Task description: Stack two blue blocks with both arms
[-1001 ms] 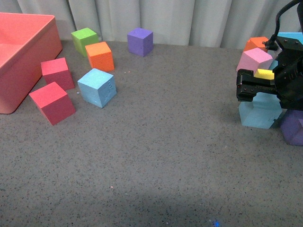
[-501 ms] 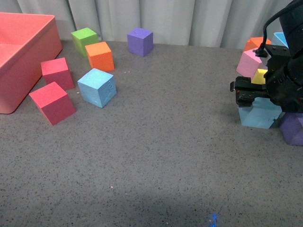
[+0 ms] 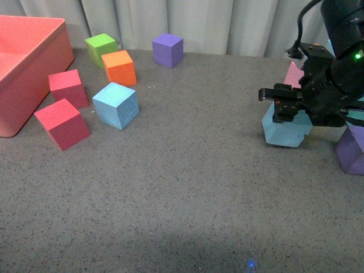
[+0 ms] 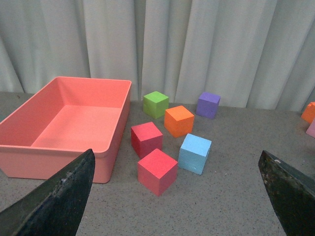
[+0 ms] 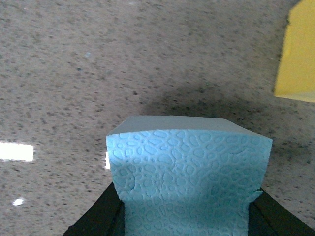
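One blue block [image 3: 116, 105] rests on the grey table at the left, among red and orange cubes; the left wrist view shows it too [image 4: 195, 153]. The other blue block [image 3: 286, 129] is at the right, low over the table, with my right gripper [image 3: 282, 111] shut on it from above. In the right wrist view its textured face [image 5: 189, 172] fills the space between the black fingers. My left gripper [image 4: 172, 201] is open and holds nothing. It looks toward the left block from a distance and is out of the front view.
A salmon bin [image 3: 23, 85] stands at the far left. Two red cubes [image 3: 68, 86] [image 3: 61, 123], an orange cube [image 3: 119, 67], a green cube [image 3: 101, 48] and a purple cube [image 3: 168, 49] surround the left block. A pink cube [image 3: 294, 74] and a purple cube [image 3: 352, 151] flank the right arm.
My right gripper has carried its blue block leftward, away from the cluster of cubes at the right edge. The left block and its neighbours have not moved.
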`<control>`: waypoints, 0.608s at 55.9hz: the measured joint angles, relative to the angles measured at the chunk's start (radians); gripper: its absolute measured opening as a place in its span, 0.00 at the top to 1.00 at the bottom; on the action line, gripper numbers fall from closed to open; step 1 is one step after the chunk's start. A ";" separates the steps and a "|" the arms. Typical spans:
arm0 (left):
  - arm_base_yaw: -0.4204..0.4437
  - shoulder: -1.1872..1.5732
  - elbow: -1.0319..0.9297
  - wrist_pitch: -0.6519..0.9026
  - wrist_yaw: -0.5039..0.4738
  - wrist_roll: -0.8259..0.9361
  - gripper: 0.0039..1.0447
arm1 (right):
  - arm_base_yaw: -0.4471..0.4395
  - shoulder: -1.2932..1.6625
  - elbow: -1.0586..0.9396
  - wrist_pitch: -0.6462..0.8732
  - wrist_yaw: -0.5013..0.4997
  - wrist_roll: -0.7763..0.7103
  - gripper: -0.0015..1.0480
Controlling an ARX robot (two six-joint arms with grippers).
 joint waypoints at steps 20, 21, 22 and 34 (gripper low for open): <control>0.000 0.000 0.000 0.000 0.000 0.000 0.06 | 0.127 0.083 0.164 -0.042 -0.010 0.054 0.60; 0.000 0.000 0.000 0.000 0.000 0.000 0.06 | 0.133 0.092 0.172 -0.043 -0.011 0.055 0.60; 0.000 0.000 0.000 0.000 0.000 0.000 0.06 | 0.135 0.094 0.174 -0.045 -0.015 0.055 0.60; 0.000 0.000 0.000 0.000 0.000 0.000 0.06 | 0.172 0.150 0.232 -0.066 -0.011 0.066 0.60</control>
